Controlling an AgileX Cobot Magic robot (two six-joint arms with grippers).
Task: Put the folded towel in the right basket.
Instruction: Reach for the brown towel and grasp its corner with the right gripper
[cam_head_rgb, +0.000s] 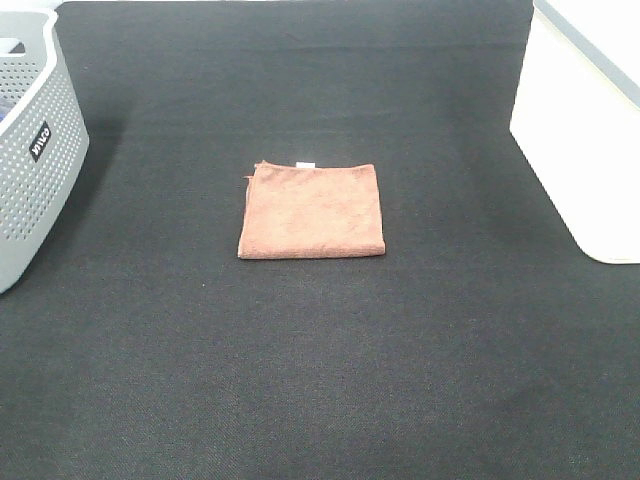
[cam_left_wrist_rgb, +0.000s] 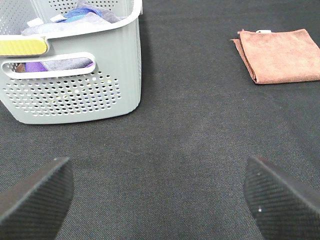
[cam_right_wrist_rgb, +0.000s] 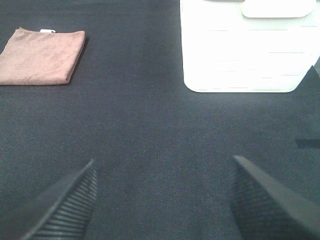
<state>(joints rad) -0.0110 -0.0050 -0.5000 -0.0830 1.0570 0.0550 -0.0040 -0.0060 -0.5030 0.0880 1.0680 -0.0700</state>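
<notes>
At the left edge of the tabletop (cam_head_rgb: 320, 380), toward the far corner, I see the grey perforated basket (cam_head_rgb: 35, 150) with cloths already in it; that one is not my target. My left pincer (cam_left_wrist_rgb: 160, 197) hangs high over bare mat near that basket, fingers wide apart and empty.

The folded towel (cam_head_rgb: 312, 212) lies flat in the middle of the tabletop, well apart from both baskets, a small white tag (cam_head_rgb: 305, 162) at its far edge. Nothing touches it, so I judge the task is at its first step: the approach.

My right pincer (cam_right_wrist_rgb: 165, 200) is also spread and empty, hovering between the towel and the white basket (cam_head_rgb: 585, 150), which stands at the right edge. Neither pincer shows in the high view.

Next I would bring the right pincer over the towel's right border, come down until one finger can slip under the layers, and close on all of them, so it lifts as one bundle.
</notes>
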